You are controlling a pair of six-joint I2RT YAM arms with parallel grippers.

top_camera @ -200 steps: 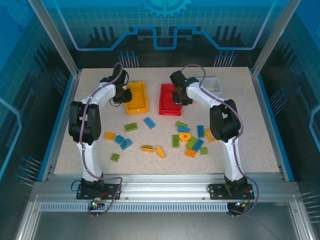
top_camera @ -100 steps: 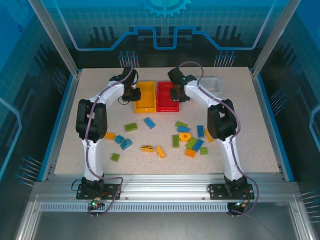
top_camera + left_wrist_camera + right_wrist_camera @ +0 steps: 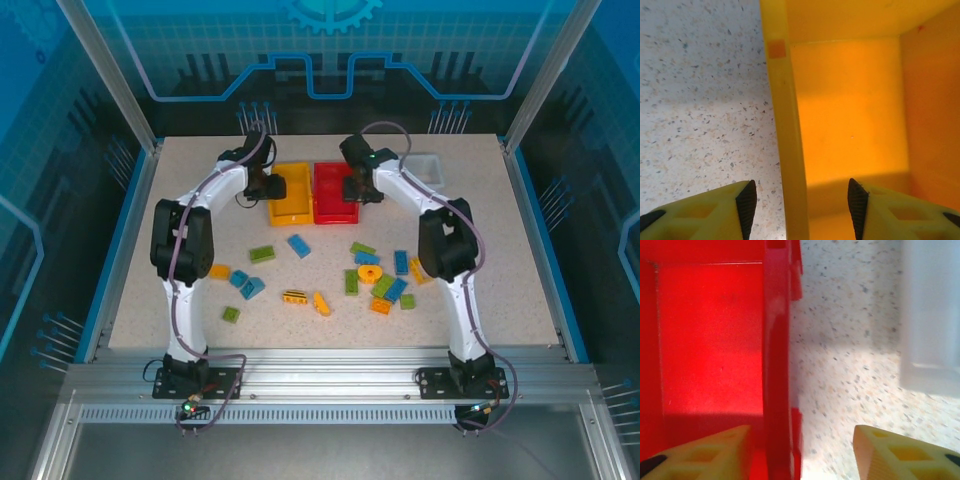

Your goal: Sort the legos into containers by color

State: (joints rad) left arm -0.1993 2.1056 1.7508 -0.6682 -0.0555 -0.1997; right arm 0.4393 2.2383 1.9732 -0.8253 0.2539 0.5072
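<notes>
The yellow-orange container (image 3: 293, 200) and the red container (image 3: 333, 200) stand side by side at the back middle of the table, with the white container (image 3: 425, 168) to their right. My left gripper (image 3: 268, 190) is open astride the yellow container's left wall (image 3: 785, 125), one finger outside and one inside, gaps on both sides. My right gripper (image 3: 357, 190) is open astride the red container's right wall (image 3: 776, 340). Several legos lie loose nearer the arms: a blue one (image 3: 298, 246), a green one (image 3: 262, 254), a round yellow one (image 3: 369, 272) and a striped one (image 3: 294, 296).
The white container (image 3: 930, 315) sits a short strip of speckled table (image 3: 840, 365) away from the red one. Both container floors in the wrist views are bare. A green brick (image 3: 231, 314) lies nearest the front left edge.
The yellow container slid right and the red one slightly left until they met. Both grippers have since opened off the container walls.
</notes>
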